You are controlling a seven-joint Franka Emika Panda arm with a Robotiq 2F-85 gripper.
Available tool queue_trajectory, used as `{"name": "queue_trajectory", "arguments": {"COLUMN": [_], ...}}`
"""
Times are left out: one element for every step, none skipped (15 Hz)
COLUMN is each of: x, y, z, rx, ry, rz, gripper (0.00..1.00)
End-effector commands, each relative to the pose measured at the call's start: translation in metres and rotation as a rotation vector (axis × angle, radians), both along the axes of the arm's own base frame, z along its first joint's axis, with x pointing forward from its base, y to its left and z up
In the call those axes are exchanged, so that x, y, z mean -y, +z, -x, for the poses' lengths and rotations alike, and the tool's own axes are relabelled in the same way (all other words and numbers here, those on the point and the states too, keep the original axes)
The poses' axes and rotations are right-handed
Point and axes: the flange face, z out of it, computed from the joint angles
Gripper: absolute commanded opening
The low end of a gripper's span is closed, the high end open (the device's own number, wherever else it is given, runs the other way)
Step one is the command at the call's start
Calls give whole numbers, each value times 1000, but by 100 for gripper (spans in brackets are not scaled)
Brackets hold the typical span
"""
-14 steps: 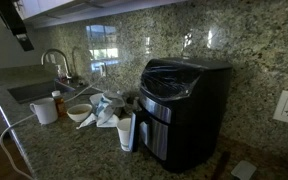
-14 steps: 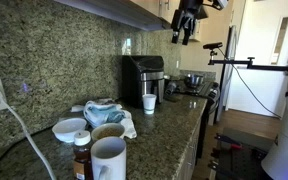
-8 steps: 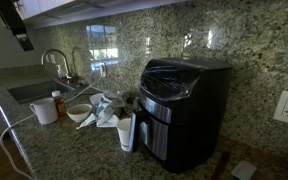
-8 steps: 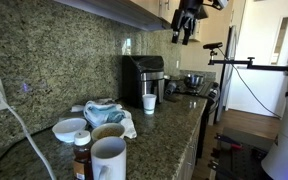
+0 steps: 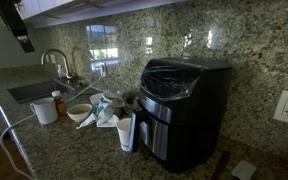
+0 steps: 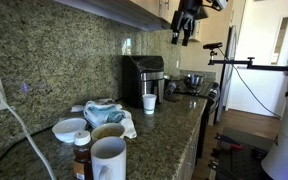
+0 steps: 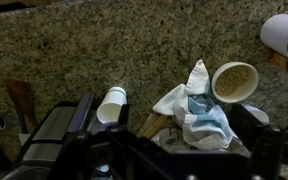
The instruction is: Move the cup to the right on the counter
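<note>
The cup, a white mug with a loop handle, stands on the speckled granite counter [image 5: 84, 150] at the sink end [image 5: 44, 110]. It is nearest the camera in an exterior view [image 6: 109, 160] and at the top right corner of the wrist view [image 7: 284, 35]. My gripper hangs high above the counter by the upper cabinets in both exterior views [image 5: 22, 25] [image 6: 187, 20], far from the cup. In the wrist view its dark fingers [image 7: 179, 140] stand wide apart over a crumpled cloth. It is open and empty.
A black appliance [image 5: 184, 105] [image 6: 142, 75] stands against the backsplash with a slim white tumbler [image 5: 126, 130] [image 7: 111, 105] in front. A shallow white bowl [image 6: 71, 128], a tan-filled bowl [image 7: 234, 80], a blue-and-white cloth [image 7: 199, 110], a brown bottle [image 6: 81, 158] and a sink [image 5: 39, 90] are near the cup.
</note>
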Motion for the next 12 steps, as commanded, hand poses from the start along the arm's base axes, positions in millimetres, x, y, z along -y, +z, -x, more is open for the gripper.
{"name": "queue_trajectory", "arguments": {"x": [-5, -10, -17, -26, -38, -51, -65, -80, -96, -111, -128, -142], "y": [-14, -19, -23, -29, -37, -45, -53, -61, -69, -76, -85, -92], "z": [-15, -21, -26, -32, -38, -44, -50, -55, -60, -64, -68, -71], "rx": [-17, -21, -23, -23, -12, -10, -6, -1, 1, 4, 5, 1], "ry": [26, 35, 43, 58, 79, 103, 126, 149, 174, 200, 228, 250], "rz": [-16, -20, -28, -40, -55, -73, -85, -96, -101, -103, -109, -112], "gripper": [100, 100, 100, 100, 100, 100, 100, 100, 100, 100, 100, 100]}}
